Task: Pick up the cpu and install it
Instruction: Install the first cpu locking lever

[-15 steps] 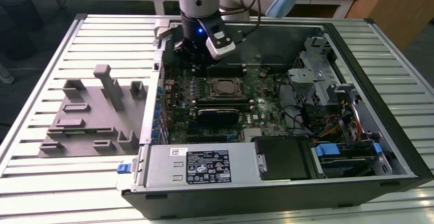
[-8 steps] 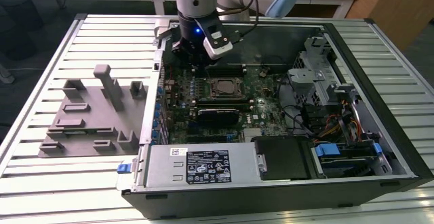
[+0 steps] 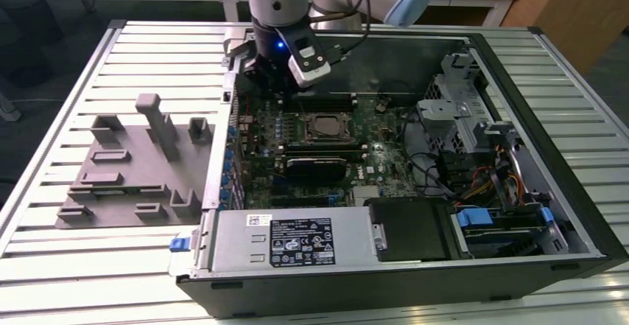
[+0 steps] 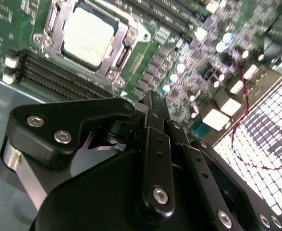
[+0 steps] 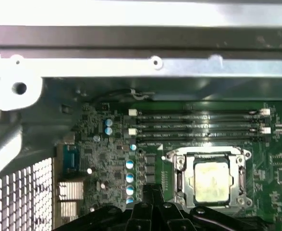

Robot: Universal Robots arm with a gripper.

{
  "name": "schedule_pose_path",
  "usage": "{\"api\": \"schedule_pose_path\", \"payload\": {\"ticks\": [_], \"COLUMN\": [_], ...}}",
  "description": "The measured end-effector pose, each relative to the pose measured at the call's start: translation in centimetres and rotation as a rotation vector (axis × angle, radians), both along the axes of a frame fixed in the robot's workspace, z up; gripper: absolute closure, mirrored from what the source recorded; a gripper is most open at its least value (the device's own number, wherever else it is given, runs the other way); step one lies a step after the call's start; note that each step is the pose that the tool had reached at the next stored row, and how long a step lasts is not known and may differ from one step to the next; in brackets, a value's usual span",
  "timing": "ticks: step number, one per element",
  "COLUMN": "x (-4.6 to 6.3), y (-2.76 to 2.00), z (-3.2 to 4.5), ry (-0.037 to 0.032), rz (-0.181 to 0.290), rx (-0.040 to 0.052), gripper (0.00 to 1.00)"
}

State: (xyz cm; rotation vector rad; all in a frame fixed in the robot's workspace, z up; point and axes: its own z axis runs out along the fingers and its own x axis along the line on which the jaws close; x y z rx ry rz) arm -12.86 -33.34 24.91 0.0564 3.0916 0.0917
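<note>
The cpu [image 3: 322,127] lies flat in the black socket frame on the green motherboard, its pale silver top showing in both wrist views [image 4: 89,36] [image 5: 211,180]. My gripper [image 3: 271,82] hangs above the motherboard's far corner, toward the exterior view's left, and stands clear of the cpu. Its black fingers [image 4: 153,115] meet at one tip [image 5: 150,191], shut on nothing.
The open computer case [image 3: 511,266] lies on a slatted metal table, with its power supply [image 3: 294,240] at the near side and the drive cage [image 3: 462,111] on the exterior view's right. A grey fixture plate [image 3: 128,170] with upright blocks sits to the left of the case. Memory slots [image 5: 198,126] run beside the socket.
</note>
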Motion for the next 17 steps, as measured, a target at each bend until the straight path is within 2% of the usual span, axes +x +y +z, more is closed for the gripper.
{"api": "schedule_pose_path", "payload": {"ticks": [1,9,12,14,15,17], "x": [-0.07,-0.23,-0.25,-0.24,-0.24,-0.24], "y": [0.0,0.0,0.0,0.0,0.0,0.0], "z": [0.0,0.0,0.0,0.0,0.0,0.0], "ry": [-0.0002,-0.0001,-0.0001,-0.0002,-0.0001,-0.0002], "rz": [0.0,0.0,0.0,0.0,0.0,-0.001], "rx": [0.0113,0.1292,0.1565,0.18,0.1876,0.1885], "gripper": [0.89,0.89,0.89,0.89,0.89,0.89]}}
